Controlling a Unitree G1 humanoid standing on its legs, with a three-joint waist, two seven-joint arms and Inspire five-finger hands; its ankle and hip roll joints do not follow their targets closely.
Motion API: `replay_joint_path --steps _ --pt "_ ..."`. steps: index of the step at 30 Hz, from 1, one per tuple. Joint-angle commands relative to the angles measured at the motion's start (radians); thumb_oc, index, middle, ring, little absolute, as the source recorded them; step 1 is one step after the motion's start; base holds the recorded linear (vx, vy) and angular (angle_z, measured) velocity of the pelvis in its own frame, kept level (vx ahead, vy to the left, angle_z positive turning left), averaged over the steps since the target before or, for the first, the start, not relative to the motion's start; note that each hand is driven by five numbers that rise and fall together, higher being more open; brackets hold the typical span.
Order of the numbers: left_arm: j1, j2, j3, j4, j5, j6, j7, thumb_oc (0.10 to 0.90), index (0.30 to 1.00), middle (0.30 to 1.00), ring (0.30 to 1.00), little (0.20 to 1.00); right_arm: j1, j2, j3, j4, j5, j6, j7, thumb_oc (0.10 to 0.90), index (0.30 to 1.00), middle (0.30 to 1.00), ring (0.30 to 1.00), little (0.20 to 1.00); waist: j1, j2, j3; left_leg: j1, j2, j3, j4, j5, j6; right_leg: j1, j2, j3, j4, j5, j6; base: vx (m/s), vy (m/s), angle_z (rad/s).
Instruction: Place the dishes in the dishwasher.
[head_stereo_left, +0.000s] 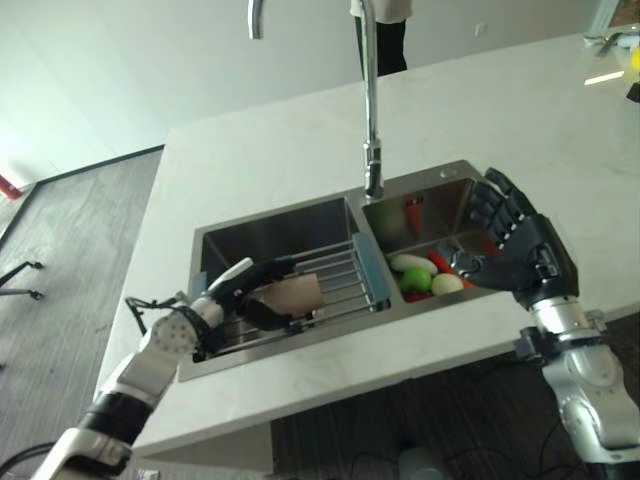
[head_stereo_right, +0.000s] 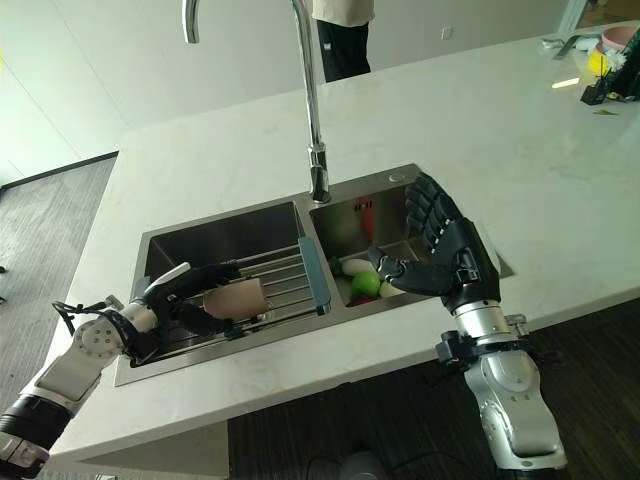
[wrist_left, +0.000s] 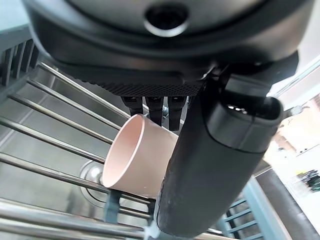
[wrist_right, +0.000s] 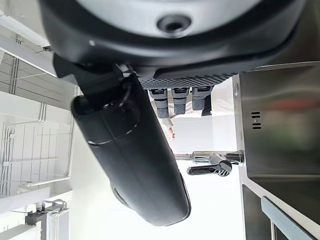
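While the left hand (head_stereo_left: 225, 300) fingers reach around one pink cup (head_stereo_left: 295, 295), the right hand (head_stereo_left: 520, 255) fingers spread apart.

Cup (wrist_left: 137, 157) between my left hand's (head_stereo_left: 215, 305) fingers and thumb, over rack (head_stereo_left: 340, 275) in left basin; vegetables (head_stereo_left: 425, 275) below my right hand's (head_stereo_left: 520, 255) fingertips.

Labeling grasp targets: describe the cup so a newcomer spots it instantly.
Start at the double steel sink in the white counter. In its left basin a wire rack spans the top; the cup lies tipped there, between the fingers and thumb of the left robot hand. It's pale pink, unlike the vegetables in the right basin.
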Motion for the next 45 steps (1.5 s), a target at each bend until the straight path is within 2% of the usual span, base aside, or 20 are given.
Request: replay_joint_path --steps 1,10,11,12,13,17,24,33,39,41,44,45 --pt "-0.143 0.015 0.02 0.011 0.055 -0.11 0.091 0.8 0.9 0.9 0.9 0.9 -0.091 -0.042 -0.055 -0.046 0.025 -0.086 0.02 0.8 0.9 0.9 0.9 0.9 0.001 -0.002 -0.084 0.024 0.084 -0.047 0.028 -0.038 -0.056 0.007 -0.028 -0.021 0.074 -0.102 0.089 0.0 -0.013 -0.06" --pt "-0.169 0.024 -0.027 0.048 0.139 -0.094 0.061 0.8 0.9 0.9 0.9 0.9 -0.097 -0.049 -0.055 -0.049 0.032 -0.076 0.031 0.8 0.9 0.9 0.9 0.9 -0.012 0.0 -0.088 0.031 0.087 -0.031 0.028 -0.041 -0.053 0.008 -0.02 -0.012 0.074 -0.101 0.089 0.0 -0.001 -0.02" --pt "-0.176 0.024 -0.039 0.044 0.173 -0.079 0.05 0.637 0.655 0.655 0.655 0.655 -0.095 -0.043 -0.053 -0.05 0.03 -0.077 0.035 0.8 0.9 0.9 0.9 0.9 -0.014 0.0 -0.088 0.031 0.088 -0.029 0.028 -0.041 -0.053 0.007 -0.018 -0.012 0.074 -0.101 0.09 -0.01 -0.021 -0.03" --pt "-0.18 0.024 -0.049 0.046 0.193 -0.07 0.035 0.444 0.366 0.366 0.366 0.366 -0.094 -0.041 -0.054 -0.048 0.031 -0.079 0.038 0.8 0.9 0.9 0.9 0.9 -0.015 -0.001 -0.089 0.031 0.089 -0.028 0.028 -0.042 -0.052 0.007 -0.018 -0.013 0.074 -0.101 0.09 -0.02 -0.033 -0.02" --pt "-0.185 0.033 -0.067 0.041 0.212 -0.059 0.012 0.4 0.3 0.3 0.3 0.3 -0.096 -0.041 -0.055 -0.047 0.035 -0.078 0.038 0.8 0.9 0.9 0.9 0.9 -0.014 -0.003 -0.09 0.03 0.09 -0.028 0.028 -0.041 -0.051 0.006 -0.017 -0.013 0.074 -0.099 0.09 0.0 0.0 0.0" --pt "-0.194 0.032 -0.093 0.052 0.232 -0.02 -0.022 0.4 0.3 0.3 0.3 0.3 -0.099 -0.041 -0.053 -0.043 0.036 -0.075 0.036 0.8 0.9 0.9 0.9 0.9 -0.013 -0.007 -0.091 0.029 0.09 -0.03 0.028 -0.041 -0.05 0.007 -0.016 -0.015 0.074 -0.099 0.09 0.0 0.0 0.0" --pt "-0.183 0.03 -0.094 0.053 0.281 -0.016 -0.025 0.4 0.3 0.3 0.3 0.3 -0.091 -0.039 -0.054 -0.041 0.032 -0.051 0.055 0.8 0.9 0.9 0.9 0.9 -0.008 -0.013 -0.09 0.028 0.09 -0.033 0.028 -0.041 -0.049 0.007 -0.015 -0.02 0.074 -0.099 0.09 0.0 0.0 0.0" --pt "-0.148 0.061 -0.022 0.0 0.26 -0.087 0.086 0.4 0.3 0.3 0.3 0.3 -0.084 -0.047 -0.057 -0.036 0.031 -0.037 0.073 0.8 0.9 0.9 0.9 0.9 0.01 -0.019 -0.088 0.024 0.089 -0.042 0.028 -0.038 -0.052 0.011 -0.02 -0.033 0.074 -0.1 0.089 0.0 0.0 0.0" --pt "-0.114 0.08 0.126 -0.117 0.18 -0.119 0.172 0.4 0.3 0.3 0.3 0.3 -0.07 -0.028 -0.073 -0.045 0.019 -0.039 0.058 0.8 0.9 0.9 0.9 0.9 0.038 -0.025 -0.086 0.017 0.086 -0.061 0.028 -0.034 -0.055 0.017 -0.026 -0.048 0.074 -0.106 0.086 0.0 -0.023 0.02" --pt "-0.054 0.069 0.284 -0.243 0.133 -0.14 0.256 0.4 0.3 0.3 0.3 0.3 -0.064 -0.002 -0.092 -0.068 0.0 -0.031 0.03 0.8 0.9 0.9 0.9 0.9 0.066 -0.031 -0.085 0.007 0.085 -0.082 0.028 -0.029 -0.06 0.021 -0.031 -0.065 0.074 -0.112 0.081 -0.02 -0.118 0.14" --pt "-0.022 0.062 0.339 -0.286 0.112 -0.164 0.31 0.4 0.3 0.3 0.3 0.3 -0.064 0.006 -0.097 -0.082 -0.003 -0.025 0.016 0.8 0.9 0.9 0.9 0.9 0.075 -0.033 -0.084 0.004 0.086 -0.092 0.028 -0.026 -0.063 0.023 -0.031 -0.073 0.074 -0.115 0.078 -0.01 -0.086 0.26" --pt "-0.002 0.054 0.376 -0.315 0.069 -0.194 0.364 0.4 0.3 0.3 0.3 0.3 -0.062 0.011 -0.103 -0.091 -0.004 -0.023 0.007 0.8 0.9 0.9 0.9 0.9 0.085 -0.034 -0.084 0.002 0.087 -0.098 0.028 -0.024 -0.065 0.024 -0.032 -0.078 0.074 -0.119 0.076 -0.01 -0.084 0.25"
